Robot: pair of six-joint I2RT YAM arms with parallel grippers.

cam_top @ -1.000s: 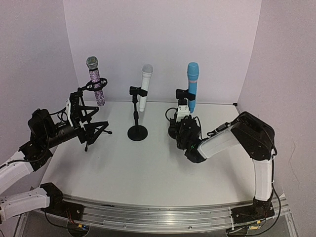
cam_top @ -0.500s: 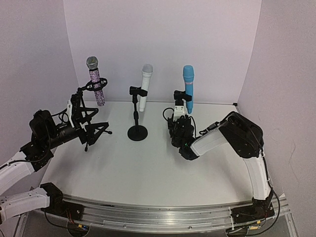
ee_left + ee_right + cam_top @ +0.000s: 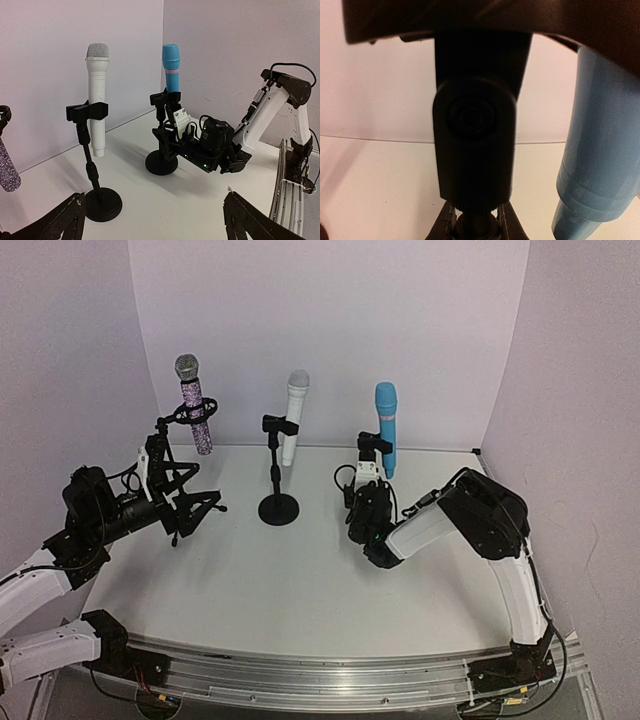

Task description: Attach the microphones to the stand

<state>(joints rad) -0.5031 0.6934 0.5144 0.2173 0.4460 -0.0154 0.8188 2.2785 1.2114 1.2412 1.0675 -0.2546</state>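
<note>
table (image 3: 300,580) white, walls (image 3: 330,320) pale | left fingers (image 3: 65,220) wide — empty | right fingers (image 3: 448,227) pinch stand pole (image 3: 475,223)

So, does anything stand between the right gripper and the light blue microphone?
Yes. The right gripper is shut on the stand's post, and the black clip joint rises directly ahead of it. The light blue microphone sits just beside that joint.

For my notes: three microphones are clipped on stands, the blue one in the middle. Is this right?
No. The white microphone is in the middle; the blue microphone is at the right, as the top view shows. The rest holds.
</note>
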